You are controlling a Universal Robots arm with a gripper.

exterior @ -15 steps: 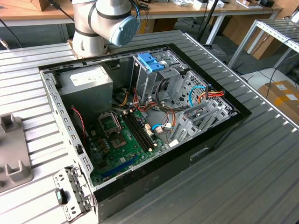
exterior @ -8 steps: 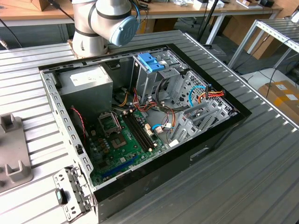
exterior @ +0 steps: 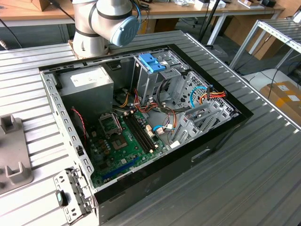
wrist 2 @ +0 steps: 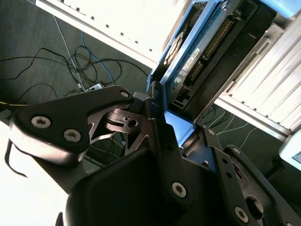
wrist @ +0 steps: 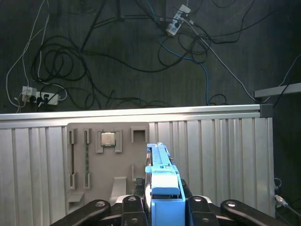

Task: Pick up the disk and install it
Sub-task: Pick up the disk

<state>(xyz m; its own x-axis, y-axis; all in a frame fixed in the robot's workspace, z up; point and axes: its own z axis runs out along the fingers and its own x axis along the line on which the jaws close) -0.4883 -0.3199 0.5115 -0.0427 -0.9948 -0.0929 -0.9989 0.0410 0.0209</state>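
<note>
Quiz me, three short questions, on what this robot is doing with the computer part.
1. True or false: the gripper is empty.
2. What colour are the rails on the disk? A red, B light blue, C green.
3. Fill the gap: in the exterior view the computer case lies with its side ___, so the motherboard shows.

Key: 1 false, it is shut on the disk; 2 B; 3 open.
</note>
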